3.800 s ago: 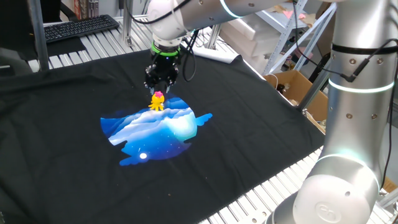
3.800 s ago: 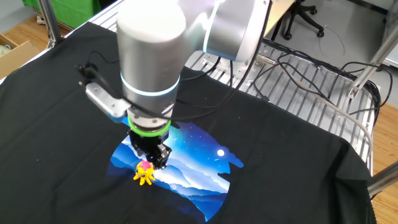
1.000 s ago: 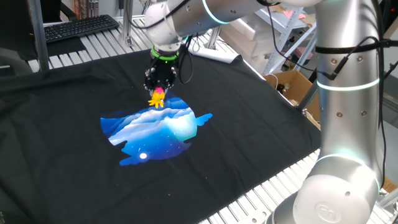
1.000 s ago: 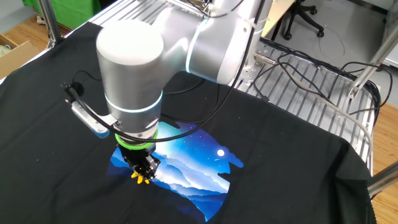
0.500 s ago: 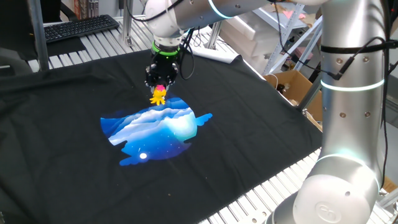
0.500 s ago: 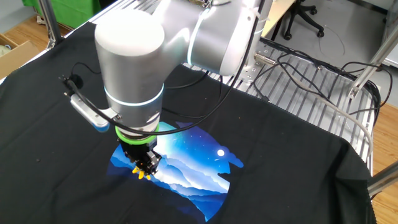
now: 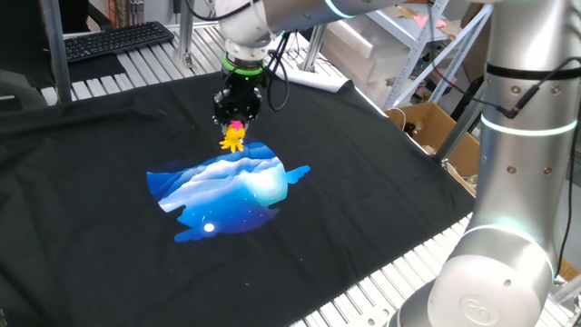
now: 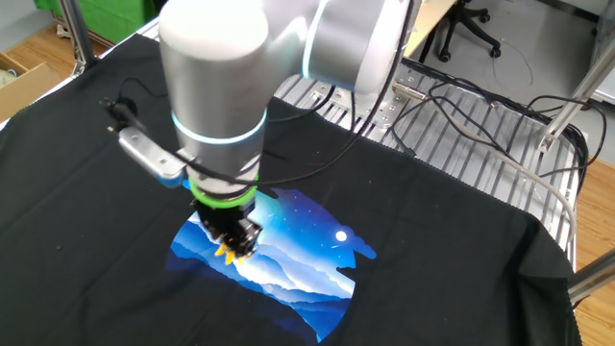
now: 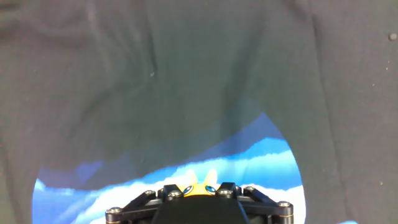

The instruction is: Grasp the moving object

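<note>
The tiny yellow toy figure [image 7: 233,138] with a pink top hangs between my gripper's [image 7: 235,127] fingertips, lifted a little above the black cloth [image 7: 363,182] at the far edge of the blue-and-white printed patch [image 7: 227,191]. In the other fixed view the gripper [image 8: 234,248] is shut on the figure [image 8: 228,253], only its yellow legs showing. In the hand view the figure [image 9: 198,186] sits pinched between the two fingers [image 9: 171,191], its eyes and two yellow points showing over the patch [image 9: 249,168].
A cardboard box [image 7: 436,132] stands off the table's right side. A keyboard [image 7: 113,38] lies at the back left. Cables [image 8: 461,106] run over the slatted table beyond the cloth. The arm's silver column [image 7: 517,182] stands at the right.
The gripper, which hovered over the figure on the patch, has closed on it and lifted it slightly; over the last second the arm has risen and shifted a little.
</note>
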Controlling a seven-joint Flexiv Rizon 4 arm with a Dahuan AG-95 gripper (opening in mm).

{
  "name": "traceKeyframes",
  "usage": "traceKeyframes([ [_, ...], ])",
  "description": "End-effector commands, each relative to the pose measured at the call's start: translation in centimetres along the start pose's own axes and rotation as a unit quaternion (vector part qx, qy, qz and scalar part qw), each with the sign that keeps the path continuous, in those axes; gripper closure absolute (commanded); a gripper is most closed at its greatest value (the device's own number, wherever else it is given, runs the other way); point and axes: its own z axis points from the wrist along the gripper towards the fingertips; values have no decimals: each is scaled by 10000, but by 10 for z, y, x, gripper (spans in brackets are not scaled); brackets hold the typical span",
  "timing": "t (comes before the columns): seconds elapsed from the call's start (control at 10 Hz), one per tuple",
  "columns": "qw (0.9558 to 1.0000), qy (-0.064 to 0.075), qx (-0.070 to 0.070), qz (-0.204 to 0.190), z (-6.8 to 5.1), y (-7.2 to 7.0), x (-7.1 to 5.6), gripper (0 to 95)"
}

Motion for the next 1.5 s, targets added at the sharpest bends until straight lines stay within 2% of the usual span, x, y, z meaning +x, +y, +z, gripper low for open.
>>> traceKeyframes([
  [0.1, 9997, 90, 38, -201, -7, 9, 17, 950],
  [0.4, 9986, 190, 102, -484, -15, 19, 33, 950],
  [0.7, 9983, 202, 113, -543, -13, 23, 46, 950],
  [1.0, 9980, 219, 104, -579, -10, 24, 48, 950],
  [1.5, 9976, 190, 69, -662, 2, 26, 53, 950],
])
